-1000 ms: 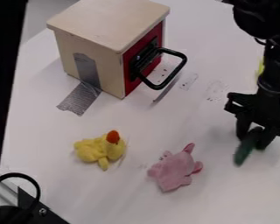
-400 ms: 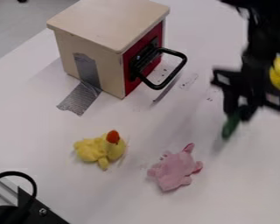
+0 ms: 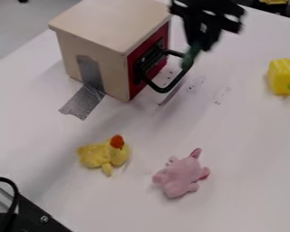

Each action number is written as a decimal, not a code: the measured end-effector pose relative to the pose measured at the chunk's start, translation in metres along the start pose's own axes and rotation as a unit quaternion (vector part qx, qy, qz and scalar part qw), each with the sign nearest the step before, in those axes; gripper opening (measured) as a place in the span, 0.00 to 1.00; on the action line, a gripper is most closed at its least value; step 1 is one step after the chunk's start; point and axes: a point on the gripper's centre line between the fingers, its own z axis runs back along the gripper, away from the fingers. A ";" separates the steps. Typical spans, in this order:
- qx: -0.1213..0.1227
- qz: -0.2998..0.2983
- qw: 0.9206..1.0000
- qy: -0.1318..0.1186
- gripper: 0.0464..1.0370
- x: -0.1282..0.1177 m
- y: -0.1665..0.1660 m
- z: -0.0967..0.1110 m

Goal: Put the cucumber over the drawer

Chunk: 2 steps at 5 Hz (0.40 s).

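Beside the red front of the wooden drawer box (image 3: 111,27), a black two-finger gripper (image 3: 200,45) hangs from the robot arm, closed around a dark green toy cucumber (image 3: 191,56). The cucumber points downward at a slant, and from where I stand it overlaps the far end of the box's black handle (image 3: 166,91); whether the two touch, I cannot tell.

As for progress, the grasp is made and the cucumber is up at the drawer box, so I judge the job to be past its halfway point. What is left is to carry it across from the handle side, over the pale flat top of the box, then lower it and let go. The cucumber probably needs more height first, since it could catch on the handle or the top's edge.

The box stands on a white table (image 3: 129,204), with a strip of silver tape (image 3: 84,102) running from its side wall down to the surface. Nearer to me than the box lie a yellow plush duck (image 3: 105,156) with an orange beak and a pink plush pig (image 3: 181,176). Well to the right of the box sits a yellow toy bell pepper (image 3: 283,77).
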 end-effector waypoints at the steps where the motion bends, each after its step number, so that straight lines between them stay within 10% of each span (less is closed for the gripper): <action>1: 0.002 -0.019 1.000 -0.013 0.27 0.005 0.042 0.012; 2: 0.000 -0.015 1.000 -0.006 0.27 0.004 0.081 0.018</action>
